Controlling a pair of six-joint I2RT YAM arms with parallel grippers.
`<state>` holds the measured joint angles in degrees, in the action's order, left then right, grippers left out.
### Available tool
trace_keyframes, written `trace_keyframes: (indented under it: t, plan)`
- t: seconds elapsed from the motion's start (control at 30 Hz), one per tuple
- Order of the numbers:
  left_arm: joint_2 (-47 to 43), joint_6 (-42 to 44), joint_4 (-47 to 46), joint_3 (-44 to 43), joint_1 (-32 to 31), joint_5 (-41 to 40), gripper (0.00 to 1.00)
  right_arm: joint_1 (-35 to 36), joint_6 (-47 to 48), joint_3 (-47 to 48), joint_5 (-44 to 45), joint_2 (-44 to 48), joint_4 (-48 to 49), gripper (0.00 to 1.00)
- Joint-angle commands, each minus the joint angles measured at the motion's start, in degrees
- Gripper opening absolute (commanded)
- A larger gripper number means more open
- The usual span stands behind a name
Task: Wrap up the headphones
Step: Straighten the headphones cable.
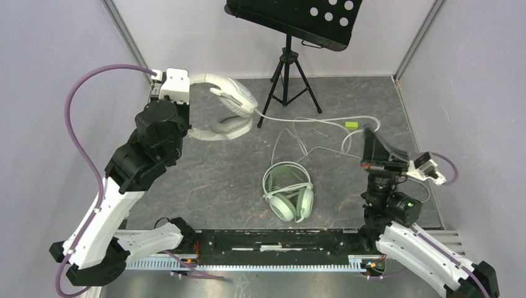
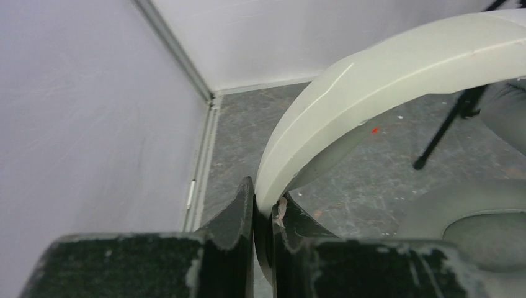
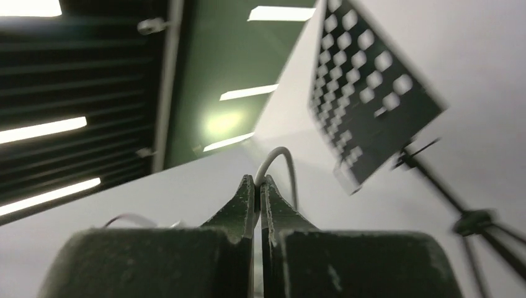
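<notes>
- Top view: soft, even light, bright and sharp except for the motion-blurred right gripper; the grey counter [image 1: 229,167] shows only faint shadows under the tripod [image 1: 287,59].
- Left wrist view: the dark left tool [image 2: 263,198] is close and soft-focused; the white headphones [image 2: 384,68] take a slight greenish cast.
- Right wrist view: ceiling lights [image 3: 37,127] glare, the perforated board [image 3: 372,93] is smeared by motion blur, the cable [image 3: 276,158] fairly sharp.

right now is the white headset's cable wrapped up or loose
Loose. The cable runs slack from the white headset to the right pincer; none is wound round it.
</notes>
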<state>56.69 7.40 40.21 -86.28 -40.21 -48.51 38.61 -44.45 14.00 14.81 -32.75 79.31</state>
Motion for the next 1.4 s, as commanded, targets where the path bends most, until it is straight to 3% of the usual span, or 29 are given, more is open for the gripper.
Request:
trace_keyframes:
  t: [0.0, 0.1, 0.23, 0.33, 0.4, 0.63, 0.83, 0.9, 0.97, 1.07, 1.23, 1.37]
  plan:
    - [-0.63, -6.61, -3.42, -1.72, 0.57, 6.66, 0.02, -0.20, 20.84, 9.77, 22.94, -1.18, -12.96, 0.00]
    - [0.54, -6.79, -3.13, -2.49, 0.79, 7.34, 0.02, -0.20, 29.03, 16.94, 34.28, -4.88, -19.22, 0.00]
    - [1.85, -6.83, -2.96, -1.57, 2.71, 7.38, 0.02, -0.52, 41.44, 22.46, 47.08, -9.28, -13.67, 0.00]
    - [2.25, -8.80, -2.86, -0.21, 5.10, 10.28, 0.02, -1.42, 50.02, 26.84, 48.38, -12.80, -8.05, 0.02]
    - [2.54, -9.52, -2.94, 0.35, 6.36, 12.61, 0.02, -1.99, 52.88, 34.46, 47.91, -16.69, -15.35, 0.13]
    - [1.10, -11.47, -2.90, 2.61, 7.40, 18.75, 0.02, -4.53, 59.69, 47.79, 44.52, -28.27, -31.71, 0.12]
    - [0.81, -13.37, -3.89, 4.08, 7.51, 27.47, 0.02, -6.38, 42.80, 41.66, 39.30, -27.53, -57.30, 0.22]
    - [1.58, -12.58, -4.23, 4.72, 7.51, 27.38, 0.02, -7.86, 36.12, 39.61, 36.14, -27.41, -64.86, 0.32]
    - [2.23, -11.69, -4.52, 5.56, 7.68, 26.48, 0.02, -10.23, 28.38, 40.34, 35.43, -28.30, -74.69, 0.45]
    - [2.79, -11.02, -4.42, 6.98, 8.19, 25.45, 0.02, -18.52, 18.02, 40.91, 29.16, -29.08, -84.41, 0.47]
    - [3.04, -10.83, -5.66, 8.62, 8.90, 25.78, 0.02, -32.69, 4.67, 43.07, 12.23, -33.31, -92.64, 0.51]
    - [4.73, -10.75, -5.98, 7.73, 9.09, 27.78, 0.02, -37.10, -0.01, 43.89, 3.76, -36.66, -96.10, 0.52]
